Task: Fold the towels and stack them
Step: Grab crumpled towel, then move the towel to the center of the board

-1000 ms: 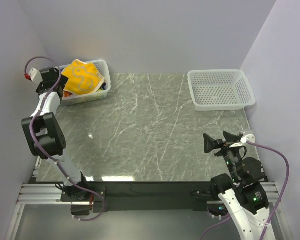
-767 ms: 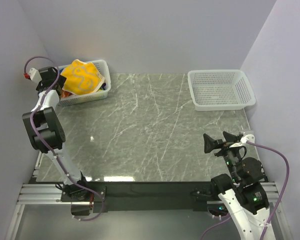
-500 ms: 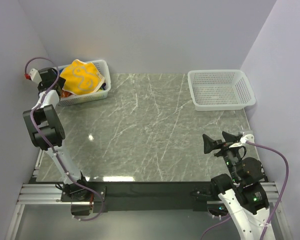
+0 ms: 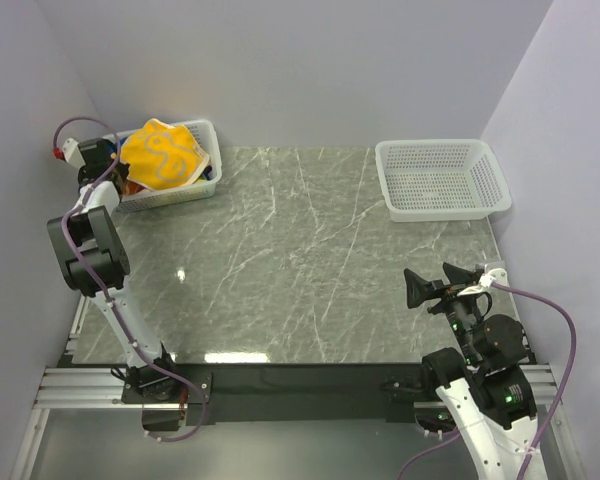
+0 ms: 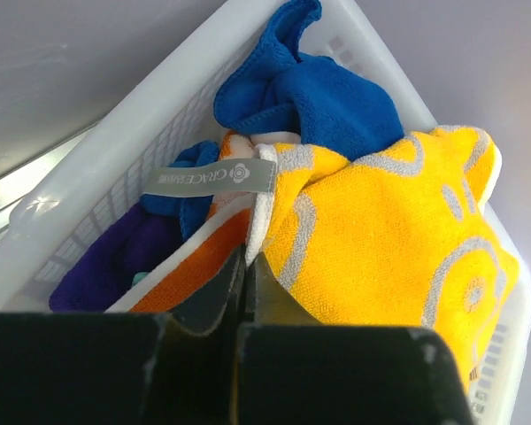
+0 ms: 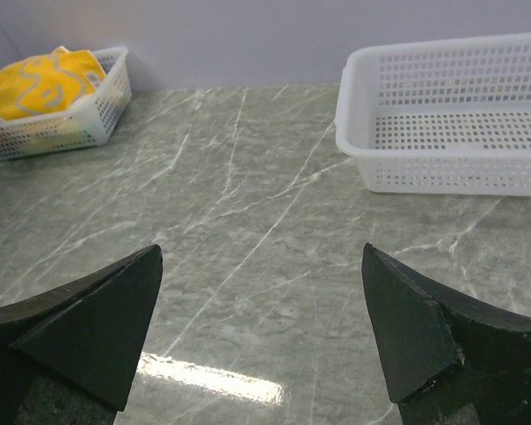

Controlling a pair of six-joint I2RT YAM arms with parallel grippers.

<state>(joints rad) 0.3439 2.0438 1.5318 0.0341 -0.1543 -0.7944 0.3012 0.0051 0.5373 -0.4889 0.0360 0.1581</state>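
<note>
The towels lie heaped in a white mesh basket (image 4: 208, 128) at the back left. A yellow towel (image 5: 398, 239) with pale swirls tops the heap (image 4: 160, 152). In the left wrist view a blue towel (image 5: 310, 88) lies behind it and an orange towel (image 5: 195, 261) under its left side. My left gripper (image 5: 248, 258) is shut, its tips pinching the yellow towel's white hem beside a grey label (image 5: 214, 177). From above, it (image 4: 120, 175) sits at the basket's left end. My right gripper (image 6: 261, 266) hangs open over bare table, near the front right (image 4: 430, 284).
An empty white mesh basket (image 4: 385, 152) stands at the back right, also seen in the right wrist view (image 6: 354, 133). A dark purple cloth (image 5: 97, 266) lies low in the left basket (image 5: 115, 133). Walls close in on the left, back and right.
My left gripper has closed at the towel heap, and the left arm has shifted slightly toward the wall. The right arm has not moved.
</note>
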